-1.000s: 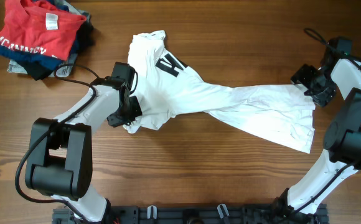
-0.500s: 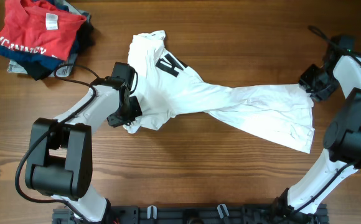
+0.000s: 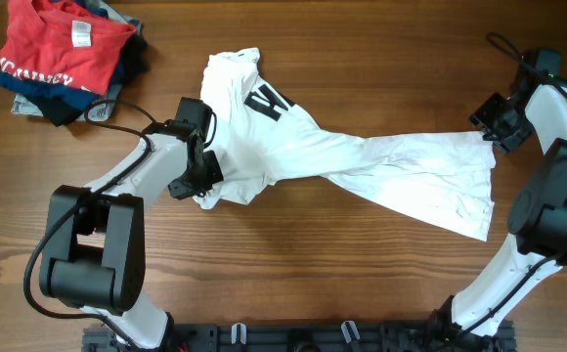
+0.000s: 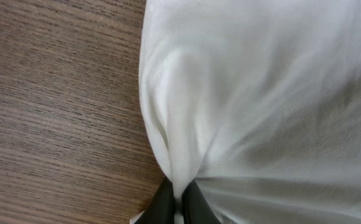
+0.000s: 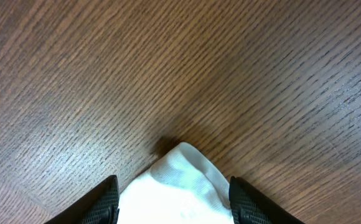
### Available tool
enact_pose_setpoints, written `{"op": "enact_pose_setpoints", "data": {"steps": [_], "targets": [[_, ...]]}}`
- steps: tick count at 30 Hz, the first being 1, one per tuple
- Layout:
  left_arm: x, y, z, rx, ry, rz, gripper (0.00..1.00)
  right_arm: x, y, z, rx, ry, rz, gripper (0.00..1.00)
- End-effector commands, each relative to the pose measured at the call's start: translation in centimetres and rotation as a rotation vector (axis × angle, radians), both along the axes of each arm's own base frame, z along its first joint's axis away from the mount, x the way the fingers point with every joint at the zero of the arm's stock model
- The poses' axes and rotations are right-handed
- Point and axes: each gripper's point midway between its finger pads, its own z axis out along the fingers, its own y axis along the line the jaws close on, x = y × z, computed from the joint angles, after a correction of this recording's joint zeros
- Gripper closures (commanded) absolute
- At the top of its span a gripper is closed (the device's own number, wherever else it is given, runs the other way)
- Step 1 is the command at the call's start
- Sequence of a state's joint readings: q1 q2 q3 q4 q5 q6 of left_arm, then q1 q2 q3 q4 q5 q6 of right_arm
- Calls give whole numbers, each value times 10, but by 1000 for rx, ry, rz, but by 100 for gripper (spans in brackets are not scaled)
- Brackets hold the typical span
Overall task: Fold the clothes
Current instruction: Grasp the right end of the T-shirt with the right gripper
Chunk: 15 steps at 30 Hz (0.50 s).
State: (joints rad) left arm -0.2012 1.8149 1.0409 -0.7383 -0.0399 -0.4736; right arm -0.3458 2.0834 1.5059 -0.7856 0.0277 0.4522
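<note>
One shirt lies twisted, other clothes already folded; our left hand (image 4: 179, 202) pinches an edge, right hand (image 5: 174, 199) spread around a corner.

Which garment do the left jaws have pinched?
The white shirt, spread out wide; the red T-shirt lies untouched atop the dark pile.
</note>
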Motion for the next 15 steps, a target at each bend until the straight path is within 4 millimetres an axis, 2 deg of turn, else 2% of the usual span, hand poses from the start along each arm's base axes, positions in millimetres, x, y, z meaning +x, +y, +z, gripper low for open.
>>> {"op": "enact_pose_setpoints", "data": {"steps": [1, 7, 9, 10, 11, 12, 15], "targets": [[-3, 7, -11, 37, 21, 11, 96, -10, 0, -17, 1, 44, -24, 40], [-3, 7, -11, 37, 21, 11, 96, -13, 1, -28, 9, 69, -22, 40], [-3, 7, -11, 37, 21, 10, 96, -12, 0, -29, 8, 65, -22, 43], [-3, 7, -11, 37, 21, 10, 96, -11, 0, -29, 7, 62, -22, 50], [-3, 7, -11, 37, 21, 11, 96, -11, 0, -28, 6, 60, -23, 61], [-3, 7, -11, 38, 22, 11, 96, -10, 0, -28, 6, 59, -23, 65], [-7, 8, -11, 41, 37, 6, 96, -6, -2, -20, 3, 48, -27, 90]]}}
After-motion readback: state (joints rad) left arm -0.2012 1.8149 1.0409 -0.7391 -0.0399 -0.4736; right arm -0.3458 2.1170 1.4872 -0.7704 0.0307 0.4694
